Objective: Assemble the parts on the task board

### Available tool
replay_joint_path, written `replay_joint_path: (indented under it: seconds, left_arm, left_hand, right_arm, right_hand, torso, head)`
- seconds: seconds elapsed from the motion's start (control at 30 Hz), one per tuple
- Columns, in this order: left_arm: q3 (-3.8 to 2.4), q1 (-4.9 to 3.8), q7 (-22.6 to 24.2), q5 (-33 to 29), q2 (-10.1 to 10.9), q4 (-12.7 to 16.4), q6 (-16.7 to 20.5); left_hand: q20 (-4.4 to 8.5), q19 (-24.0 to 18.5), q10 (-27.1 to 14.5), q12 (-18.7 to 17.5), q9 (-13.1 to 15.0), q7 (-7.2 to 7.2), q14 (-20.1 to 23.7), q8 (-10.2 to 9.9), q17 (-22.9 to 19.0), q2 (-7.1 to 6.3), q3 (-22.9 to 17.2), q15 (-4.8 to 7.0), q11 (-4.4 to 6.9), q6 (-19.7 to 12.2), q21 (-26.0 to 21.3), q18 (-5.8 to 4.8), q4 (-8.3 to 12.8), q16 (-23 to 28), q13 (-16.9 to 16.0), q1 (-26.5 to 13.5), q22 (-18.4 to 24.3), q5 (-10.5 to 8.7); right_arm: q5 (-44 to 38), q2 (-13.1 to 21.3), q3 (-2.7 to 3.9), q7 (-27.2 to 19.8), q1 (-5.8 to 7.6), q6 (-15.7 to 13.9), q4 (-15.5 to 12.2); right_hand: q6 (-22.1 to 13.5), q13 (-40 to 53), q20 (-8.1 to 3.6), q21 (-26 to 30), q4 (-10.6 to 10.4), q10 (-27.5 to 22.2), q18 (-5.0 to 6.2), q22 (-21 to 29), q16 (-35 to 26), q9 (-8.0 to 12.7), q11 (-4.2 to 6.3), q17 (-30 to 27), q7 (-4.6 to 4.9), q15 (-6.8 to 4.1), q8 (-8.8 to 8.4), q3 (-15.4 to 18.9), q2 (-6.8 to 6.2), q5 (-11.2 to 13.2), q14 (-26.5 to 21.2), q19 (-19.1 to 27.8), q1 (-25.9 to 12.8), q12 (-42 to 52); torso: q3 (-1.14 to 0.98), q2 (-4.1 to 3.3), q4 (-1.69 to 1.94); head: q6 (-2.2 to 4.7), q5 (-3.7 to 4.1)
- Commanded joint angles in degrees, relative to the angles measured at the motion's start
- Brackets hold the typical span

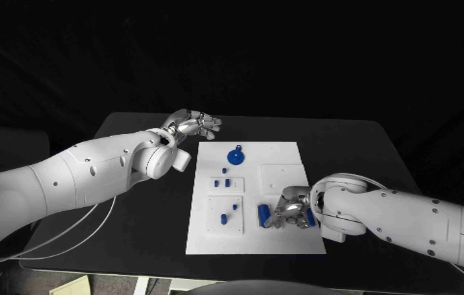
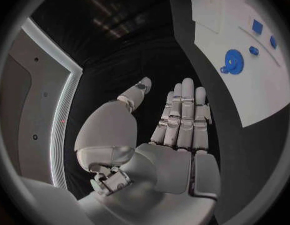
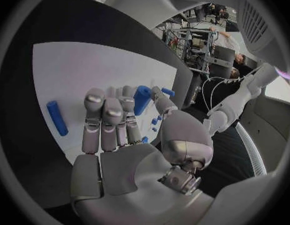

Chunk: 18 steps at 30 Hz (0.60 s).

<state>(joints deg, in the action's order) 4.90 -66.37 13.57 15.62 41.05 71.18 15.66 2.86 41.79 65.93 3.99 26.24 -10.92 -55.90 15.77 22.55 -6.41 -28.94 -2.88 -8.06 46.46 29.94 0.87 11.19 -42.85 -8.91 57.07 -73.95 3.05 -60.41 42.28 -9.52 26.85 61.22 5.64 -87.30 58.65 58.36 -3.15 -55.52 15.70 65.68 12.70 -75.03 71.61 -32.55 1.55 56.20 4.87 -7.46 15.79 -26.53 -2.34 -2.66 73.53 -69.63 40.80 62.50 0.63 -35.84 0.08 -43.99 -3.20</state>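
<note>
The white task board (image 1: 280, 174) lies in the middle of the table. A blue gear (image 1: 236, 155) (image 2: 232, 62) rests on its far part, with small blue pieces (image 1: 225, 183) (image 2: 257, 26) nearer the middle. My right hand (image 1: 290, 211) (image 3: 119, 135) hovers low over the board's near right part, fingers partly curled. A blue cylinder (image 1: 264, 210) (image 3: 142, 99) lies between its thumb and fingertips; I cannot tell whether they touch it. Another blue bar (image 3: 57, 117) lies beside the fingers. My left hand (image 1: 194, 124) (image 2: 176, 130) hangs flat, holding nothing, off the board's far left corner.
Two more small blue pieces (image 1: 228, 213) stand in the raised panel on the board's near left. A blank raised square (image 1: 282, 174) sits on the board's right side. Black table (image 1: 348, 154) surrounds the board, with its edges close at the front.
</note>
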Motion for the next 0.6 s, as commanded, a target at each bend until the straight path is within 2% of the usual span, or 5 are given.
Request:
replay_joint_path:
  seconds: [0.03, 0.1, 0.13, 0.23, 0.6]
  left_arm:
    - [-0.04, -0.03, 0.55, -0.29, -0.07, 0.09, -0.16]
    - [-0.04, -0.03, 0.49, -0.29, -0.06, 0.10, -0.22]
    - [-0.04, -0.03, 0.43, -0.29, -0.05, 0.10, -0.25]
    - [-0.04, -0.03, 0.44, -0.29, -0.05, 0.08, -0.23]
    - [-0.04, -0.04, 0.35, -0.29, 0.04, 0.09, -0.27]
  left_hand:
    - [-0.18, 0.40, -0.23, 0.05, -0.02, 0.09, -0.33, 0.16, 0.07, 0.29, -0.14, -0.12, 0.08, -0.35, -0.41, 0.23, -0.38, 0.36, 0.09, -0.51, -0.10, -0.12]
    - [-0.18, 0.40, -0.23, 0.05, -0.02, 0.09, -0.33, 0.16, 0.08, 0.32, -0.15, -0.13, 0.08, -0.35, -0.41, 0.23, -0.41, 0.37, 0.09, -0.53, -0.11, -0.12]
    - [-0.18, 0.40, -0.23, 0.05, -0.02, 0.09, -0.33, 0.16, 0.09, 0.32, -0.15, -0.13, 0.08, -0.35, -0.42, 0.23, -0.41, 0.37, 0.09, -0.54, -0.11, -0.12]
    - [-0.19, 0.40, -0.23, 0.05, -0.02, 0.09, -0.32, 0.17, 0.10, 0.34, -0.15, -0.13, 0.08, -0.36, -0.43, 0.22, -0.44, 0.38, 0.09, -0.56, -0.12, -0.12]
    - [-0.19, 0.39, -0.25, 0.04, -0.01, 0.10, -0.30, 0.18, 0.13, 0.38, -0.16, -0.14, 0.07, -0.36, -0.47, 0.22, -0.48, 0.42, 0.10, -0.58, -0.14, -0.12]
  right_arm:
    - [-1.28, -0.25, 0.01, -0.28, -0.05, -1.62, -0.18]
    - [-1.37, -0.42, 0.02, -0.61, -0.05, -1.80, -0.13]
    - [-1.37, -0.53, 0.02, -0.71, -0.05, -1.80, -0.08]
    - [-1.37, -0.81, 0.02, -0.82, -0.05, -1.46, 0.02]
    - [-1.37, -1.37, 0.02, -0.34, -0.05, 0.84, 0.14]
  right_hand:
    - [0.81, 0.06, 0.30, 0.18, -2.67, 0.92, 2.13, -0.06, -0.46, 0.00, -0.04, -0.03, -0.20, -0.15, 0.23, -5.84, 0.31, -0.60, 0.75, -0.91, 2.88, -0.20]
    - [1.02, 0.14, 0.60, 0.04, -5.33, 1.21, 2.24, -0.14, -0.49, 0.10, 0.06, 0.00, -0.10, 0.03, 0.16, -9.30, 0.13, -0.16, 0.98, -1.26, 3.30, -0.32]
    - [1.19, 0.19, 0.56, 0.04, -5.56, 1.37, 2.22, -0.20, -0.48, 0.11, 0.20, 0.05, -0.06, -0.11, 0.19, -12.18, 1.80, -0.17, 1.02, -1.24, 5.03, -0.33]
    - [1.54, 0.30, 0.91, -0.32, -6.17, 1.74, 2.18, -0.49, -0.36, 0.12, 0.07, 0.21, -0.11, -0.02, 0.27, -15.93, 1.83, -0.15, 1.14, -1.41, 6.07, -0.36]
    - [1.96, 0.41, 1.19, -0.78, -5.80, 2.24, 2.22, -0.78, -0.15, 0.06, 0.09, 0.42, -0.14, 0.04, 0.44, -17.90, 2.14, -0.13, 1.27, -1.62, 6.30, -0.38]
  torso:
    - [0.03, 0.03, 0.03]
    - [0.05, 0.02, 0.04]
    - [0.04, 0.01, 0.05]
    - [0.06, 0.01, 0.05]
    - [0.08, 0.02, 0.07]
  head:
    - [-0.07, 0.03]
    - [-0.09, 0.02]
    - [-0.11, 0.02]
    - [-0.12, 0.01]
    - [-0.32, -0.07]
